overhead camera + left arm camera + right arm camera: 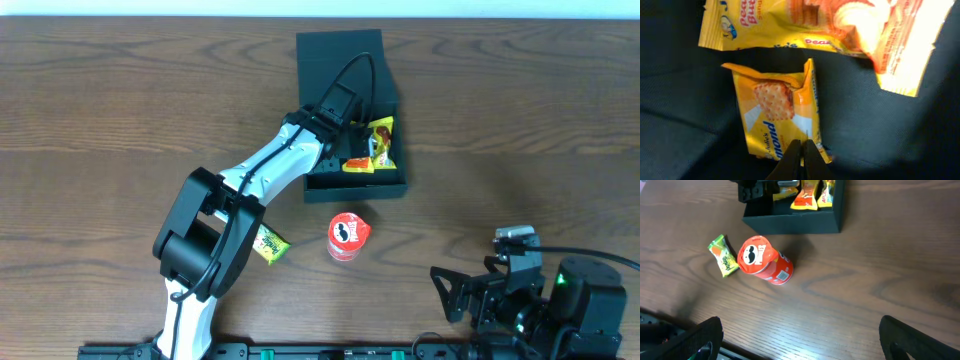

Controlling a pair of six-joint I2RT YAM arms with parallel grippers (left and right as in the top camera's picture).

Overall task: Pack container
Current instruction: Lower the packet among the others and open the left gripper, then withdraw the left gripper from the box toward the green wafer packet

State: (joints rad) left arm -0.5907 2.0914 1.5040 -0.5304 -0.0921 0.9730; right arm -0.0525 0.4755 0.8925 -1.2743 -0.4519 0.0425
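On the wooden table [100,100], the container [355,187] sits at the far middle with its flap lid folded back. It looks light and fairly stiff, though its thin walls would probably flex. A wall rim or the flap's free edge seems the best hold.

The left gripper [800,157] is inside it, jaws closed at the edge of a small yellow packet [777,117]; whether it pinches the packet is unclear. The right gripper [800,340] hangs wide open, holding nothing. A red can [348,235] and a green packet [270,244] lie outside.
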